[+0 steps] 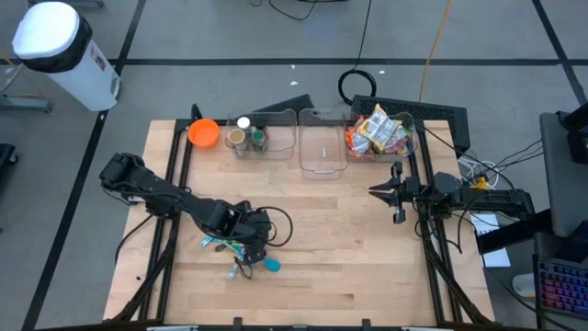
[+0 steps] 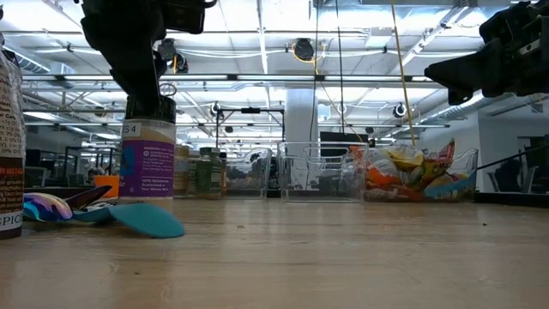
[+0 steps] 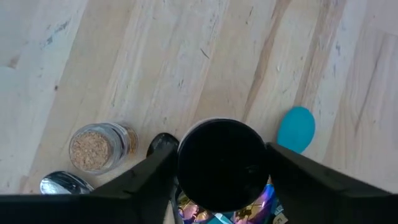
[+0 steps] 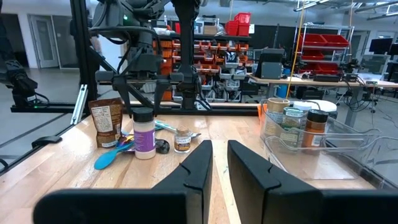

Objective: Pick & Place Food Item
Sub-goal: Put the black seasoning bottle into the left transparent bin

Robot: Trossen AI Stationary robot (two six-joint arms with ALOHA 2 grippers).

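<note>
A spice jar [image 2: 147, 163] with a purple label and a black lid [image 3: 224, 163] stands upright on its base on the wooden table, near the front left. My left gripper [image 1: 248, 241] comes down over it and is closing on the lid. In the high view the gripper hides the jar. My right gripper [image 1: 397, 193] waits at the table's right side, held level above the wood, shut, with nothing in it. My left gripper has the jar's black lid between its two fingers [image 3: 152, 177], one on each side of the lid's rim [image 3: 183, 165]. The fingers come from above, slanting steeply down. The jar stands upright with its base on the table.
Around the jar lie a small glass jar of brown spice [image 3: 93, 146], a metal spoon [image 3: 62, 182], a teal spoon [image 3: 296, 127] and a brown pouch [image 4: 106, 121]. Along the far edge stand an orange bowl [image 1: 203, 133] and three clear bins: jars [image 1: 248, 136], empty [image 1: 322, 147], snack bags [image 1: 378, 131].
</note>
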